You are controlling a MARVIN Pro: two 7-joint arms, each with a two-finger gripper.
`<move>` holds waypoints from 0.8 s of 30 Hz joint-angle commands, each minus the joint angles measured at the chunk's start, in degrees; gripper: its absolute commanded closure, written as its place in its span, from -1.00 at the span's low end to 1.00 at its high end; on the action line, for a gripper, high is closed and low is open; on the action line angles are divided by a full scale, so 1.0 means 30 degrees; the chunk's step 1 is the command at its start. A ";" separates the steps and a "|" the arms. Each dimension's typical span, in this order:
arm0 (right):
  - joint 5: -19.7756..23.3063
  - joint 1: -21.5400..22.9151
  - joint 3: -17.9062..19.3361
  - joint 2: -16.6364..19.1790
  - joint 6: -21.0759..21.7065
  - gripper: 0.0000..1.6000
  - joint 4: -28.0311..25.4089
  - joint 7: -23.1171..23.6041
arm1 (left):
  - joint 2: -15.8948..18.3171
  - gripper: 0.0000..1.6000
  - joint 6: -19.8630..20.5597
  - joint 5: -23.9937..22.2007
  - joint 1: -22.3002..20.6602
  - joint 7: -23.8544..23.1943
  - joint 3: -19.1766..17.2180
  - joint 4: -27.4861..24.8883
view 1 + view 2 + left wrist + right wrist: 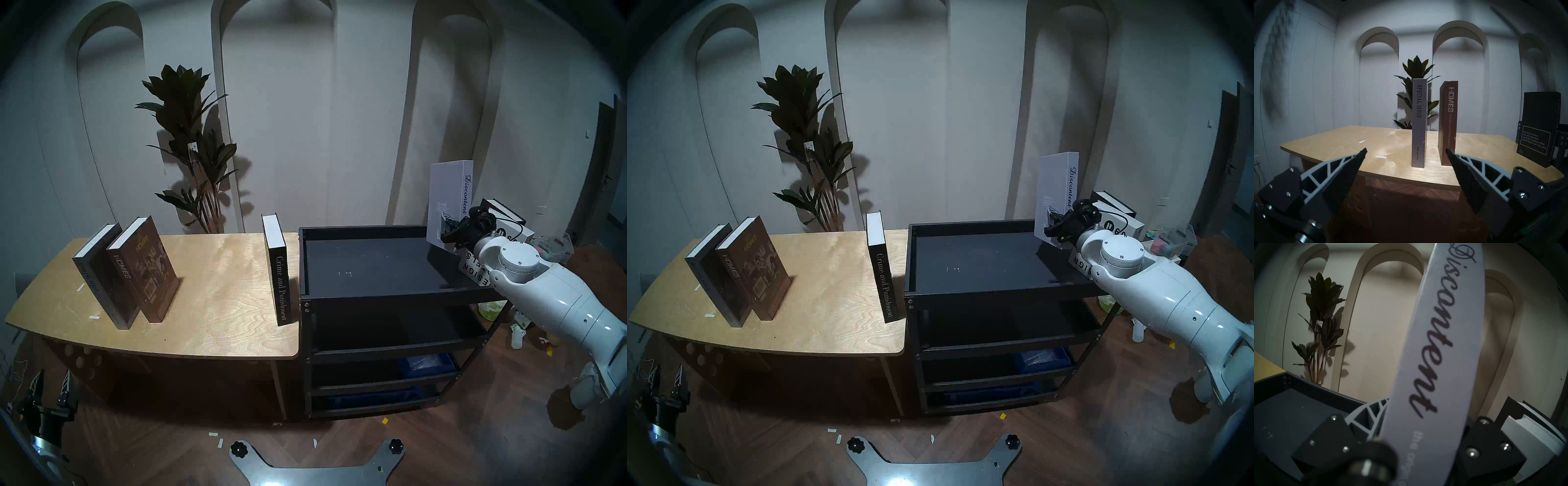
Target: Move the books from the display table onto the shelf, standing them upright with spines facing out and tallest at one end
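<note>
My right gripper (444,230) is shut on the lower spine of the grey "Discontent" book (448,200), which is held upright above the far right of the black shelf (390,295). Right beside it a white "Design" book (470,268) and a black-covered book (505,212) lean, partly hidden by my right arm. On the display table (220,305) stand "Special Issue" (98,271), "Homes" (142,268) and "Crime and Punishment" (280,271). My left gripper (51,387) hangs open and empty in front of the table's front left edge, facing "Special Issue" (1419,122) and "Homes" (1448,122).
A potted plant (193,142) stands behind the table against the arched wall. Blue bins (427,363) sit on the shelf's lower tiers. Clutter and bottles (519,336) lie on the floor to the right of the shelf. My grey base plate (315,465) is at the bottom.
</note>
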 commanded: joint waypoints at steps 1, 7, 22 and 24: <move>-0.0431 0.0067 0.0028 -0.0119 -0.1397 1.00 0.1245 0.0896 | 0.0089 -1.00 -0.0709 0.0025 -0.0315 -0.0203 -0.0039 -0.0077; 0.0601 -0.1839 0.0040 0.0738 -0.2281 1.00 0.1024 0.0673 | -0.0157 -1.00 -0.0789 0.0041 -0.0184 -0.0309 -0.0142 -0.0373; 0.2486 -0.4759 -0.0205 0.2363 -0.4343 1.00 0.1767 0.0613 | -0.1215 -1.00 -0.0966 0.0007 0.0349 -0.0842 -0.0238 -0.1558; 0.2493 -0.4760 -0.0227 0.2337 -0.4513 1.00 0.2004 0.0684 | -0.1415 -1.00 -0.1001 0.0074 0.0414 -0.0945 -0.0117 -0.1747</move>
